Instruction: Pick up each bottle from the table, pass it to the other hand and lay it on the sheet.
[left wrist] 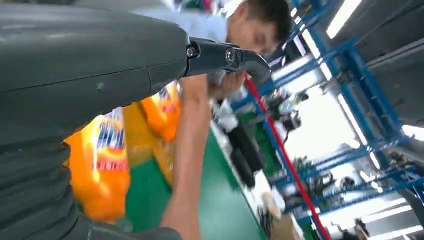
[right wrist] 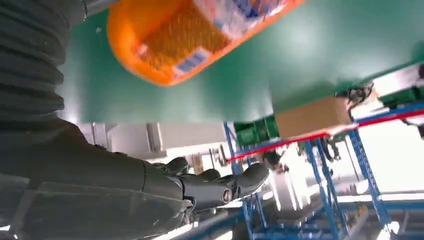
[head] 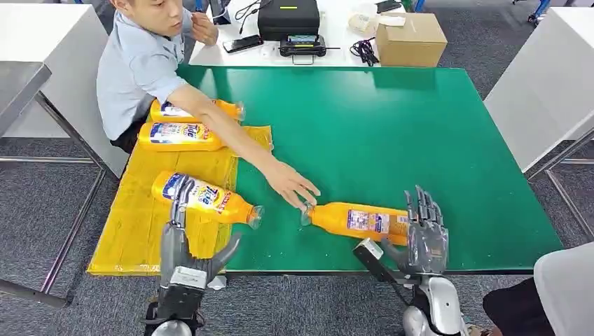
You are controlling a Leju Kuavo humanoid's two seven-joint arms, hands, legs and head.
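The right hand (head: 425, 236) holds nothing, fingers spread just beside an orange detergent bottle (head: 357, 220) lying on the green table (head: 420, 126). The left hand (head: 183, 245) is spread too, fingertips at another bottle (head: 206, 198) on the yellow sheet (head: 133, 224). A person's hand (head: 293, 185) touches the first bottle's neck.

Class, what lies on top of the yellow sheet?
Three orange bottles lie on the yellow sheet: one at the far end, a second just nearer, and a third nearest the left hand. A person's arm covers part of the farthest bottle.
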